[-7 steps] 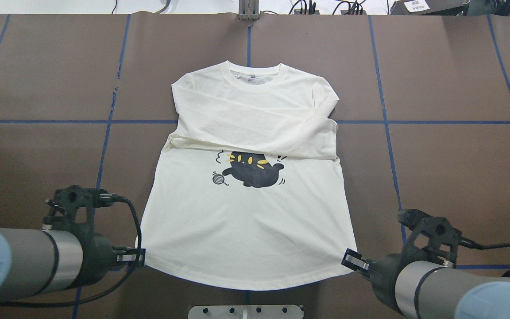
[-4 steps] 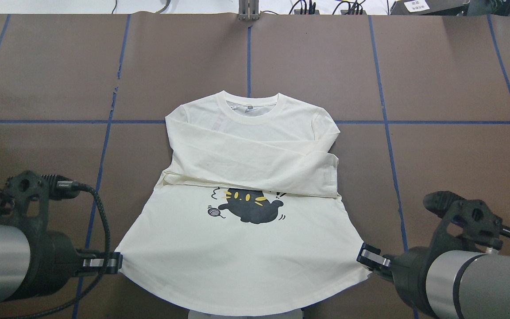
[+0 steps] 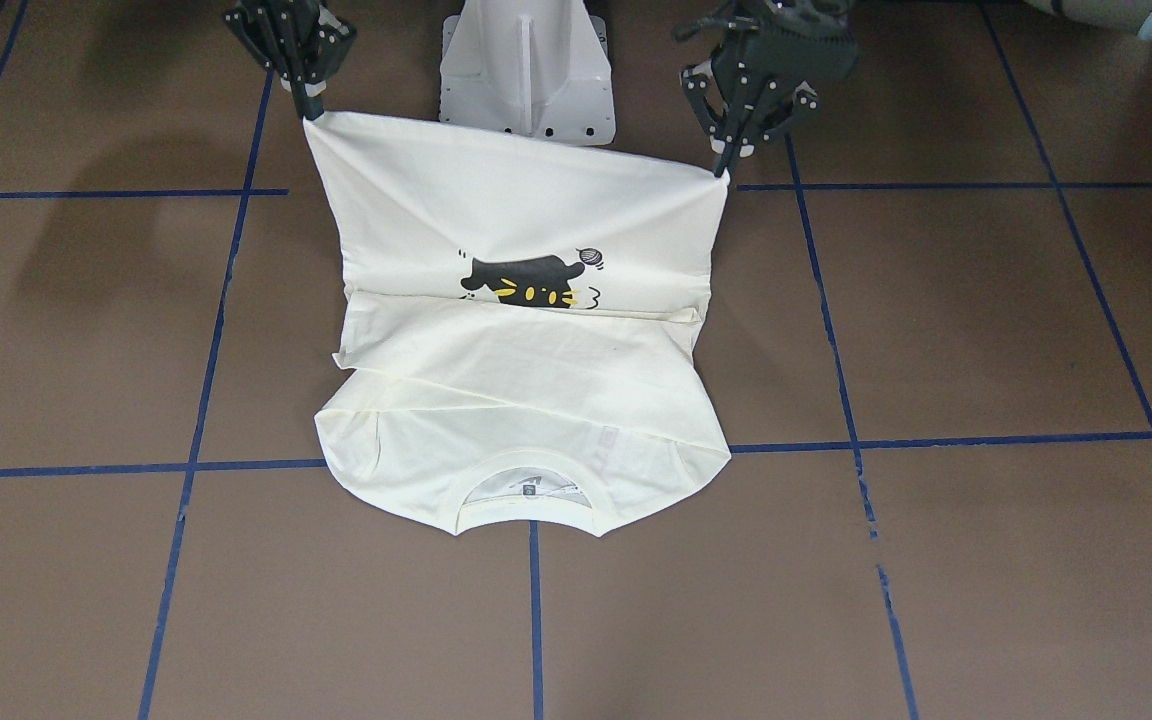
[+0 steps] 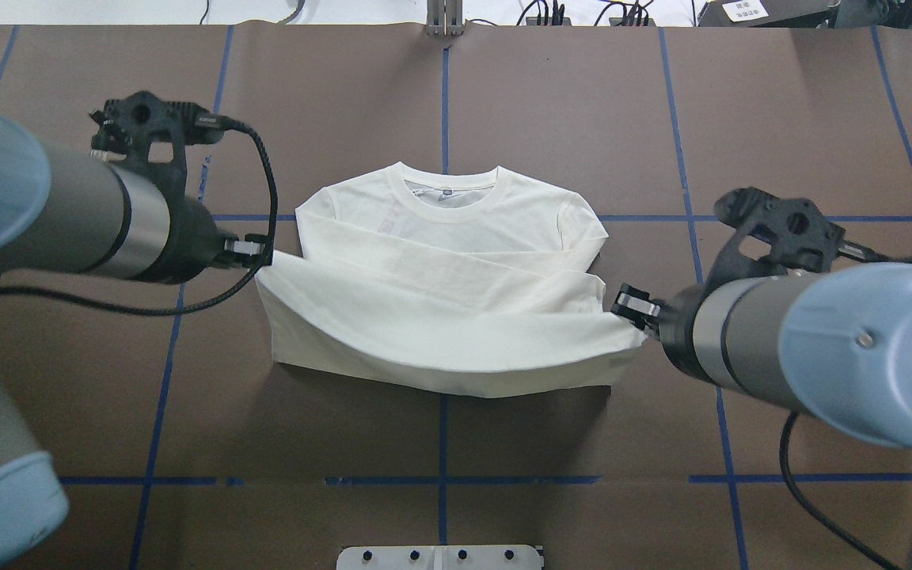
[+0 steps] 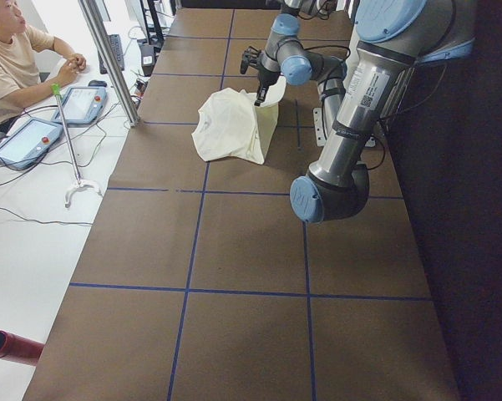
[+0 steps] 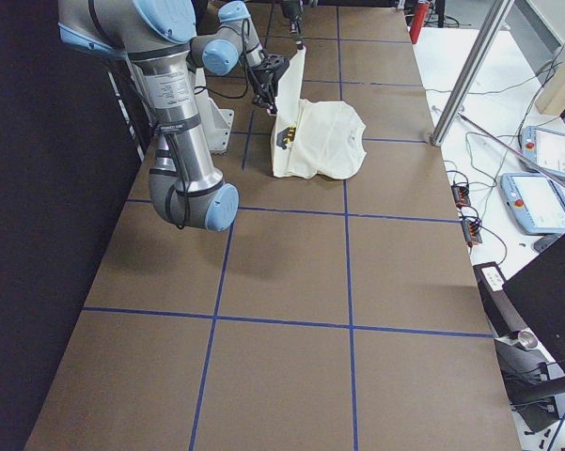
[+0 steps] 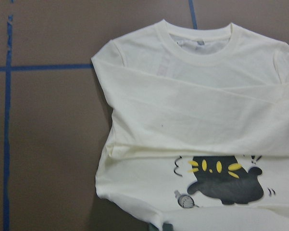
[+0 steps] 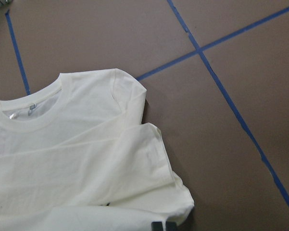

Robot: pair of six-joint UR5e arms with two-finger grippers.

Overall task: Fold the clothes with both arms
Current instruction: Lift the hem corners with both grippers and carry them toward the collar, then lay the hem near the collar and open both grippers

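The cream-white long-sleeved shirt (image 4: 440,261) lies on the brown table with its ribbed neck (image 4: 448,194) at the far side and both sleeves folded across the chest. My left gripper (image 4: 254,253) is shut on the left hem corner, and my right gripper (image 4: 634,307) is shut on the right hem corner. Both hold the lower half up in the air, so the plain reverse faces the overhead camera. From the front, the raised hem hangs stretched between the left gripper (image 3: 726,165) and the right gripper (image 3: 311,108), with the black cat print (image 3: 526,282) just above the fold.
The white pedestal (image 3: 526,70) stands behind the raised hem, and its base plate (image 4: 440,556) sits at the table's near edge. Blue tape lines (image 4: 444,95) cross the brown cover. A seated person (image 5: 8,58) with teach pendants (image 5: 83,104) is beside the table's far side.
The two grippers first dragged the shirt towards the robot by its hem corners. They then lifted the hem and carried it forward over the body, hiding the cat print from above.
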